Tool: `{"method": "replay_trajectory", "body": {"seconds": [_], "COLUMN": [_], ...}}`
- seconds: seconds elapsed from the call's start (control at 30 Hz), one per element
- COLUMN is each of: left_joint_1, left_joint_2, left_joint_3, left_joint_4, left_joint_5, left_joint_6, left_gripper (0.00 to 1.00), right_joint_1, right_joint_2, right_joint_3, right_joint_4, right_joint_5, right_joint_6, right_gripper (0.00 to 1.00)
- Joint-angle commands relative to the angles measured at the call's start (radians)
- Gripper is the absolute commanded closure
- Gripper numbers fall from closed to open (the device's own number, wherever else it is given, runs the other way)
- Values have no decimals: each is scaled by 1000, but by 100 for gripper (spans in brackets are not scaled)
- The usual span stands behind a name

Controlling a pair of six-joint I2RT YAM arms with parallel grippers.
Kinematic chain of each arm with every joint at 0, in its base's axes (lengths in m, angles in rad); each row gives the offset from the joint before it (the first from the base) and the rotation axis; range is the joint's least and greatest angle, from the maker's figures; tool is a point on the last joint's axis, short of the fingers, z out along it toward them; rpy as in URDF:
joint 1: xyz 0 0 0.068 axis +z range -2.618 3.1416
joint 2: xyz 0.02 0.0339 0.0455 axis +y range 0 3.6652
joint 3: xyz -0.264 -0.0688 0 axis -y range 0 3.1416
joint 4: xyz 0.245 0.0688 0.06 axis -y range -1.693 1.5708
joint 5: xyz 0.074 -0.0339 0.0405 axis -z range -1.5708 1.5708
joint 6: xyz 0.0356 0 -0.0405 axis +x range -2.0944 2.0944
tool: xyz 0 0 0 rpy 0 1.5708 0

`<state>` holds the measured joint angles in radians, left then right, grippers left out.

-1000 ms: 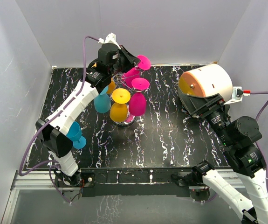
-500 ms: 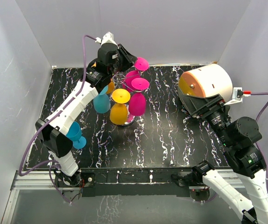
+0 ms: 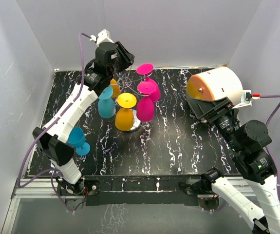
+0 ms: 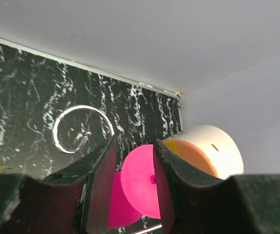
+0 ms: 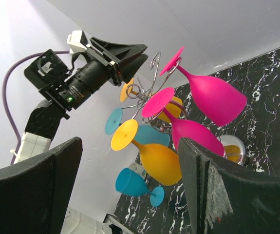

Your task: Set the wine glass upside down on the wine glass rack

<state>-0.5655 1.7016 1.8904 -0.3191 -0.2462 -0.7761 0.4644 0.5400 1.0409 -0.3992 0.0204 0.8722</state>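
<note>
The wine glass rack (image 3: 125, 81) is a silver wire stand on a chrome base (image 3: 136, 125) at the table's back middle. Several glasses hang on it upside down. The rear pink wine glass (image 3: 145, 69) hangs from a scroll arm, free of any gripper; it also shows in the right wrist view (image 5: 216, 97). My left gripper (image 3: 128, 54) is open and empty, up and left of that glass. In the left wrist view its fingers (image 4: 101, 180) frame the pink foot (image 4: 139, 181) beyond them. My right gripper (image 5: 130, 146) is open and empty at the right.
A teal glass (image 3: 77, 138) stands upright on the table near the left arm. A white-and-orange cylinder (image 3: 216, 84) sits over the right gripper at the back right. White walls close in the back and both sides. An empty scroll loop (image 4: 81, 129) shows near the left fingers.
My left gripper has drawn back up and to the left, off the rear pink glass's foot. That glass now hangs free on the rack. The right arm has not moved.
</note>
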Motion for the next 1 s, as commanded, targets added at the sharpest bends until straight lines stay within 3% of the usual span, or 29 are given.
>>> {"method": "replay_trajectory", "body": {"seconds": [0.0,0.27,0.47,0.77,0.97], "left_joint_1": [5,5,5,6,4], "left_joint_2": [-118,-275,-551,-789,-856], "left_joint_3": [22,-37,-308,-603,-716], "left_joint_4": [-11,-68,-164,-441,-609], "left_joint_5": [-118,-196,-310,-379,-413], "left_joint_6": [110,289,376,255,92], "left_gripper": [64,59,50,40,53], "right_joint_1": [3,3,3,3,3], "right_joint_2": [15,29,41,69,89], "right_joint_3": [13,4,-22,-55,-68], "right_joint_4": [53,64,72,99,105], "right_joint_5": [-4,-7,-7,-17,-31], "right_joint_6": [-7,-9,-8,-7,-6], "right_gripper": [22,22,23,23,22]}}
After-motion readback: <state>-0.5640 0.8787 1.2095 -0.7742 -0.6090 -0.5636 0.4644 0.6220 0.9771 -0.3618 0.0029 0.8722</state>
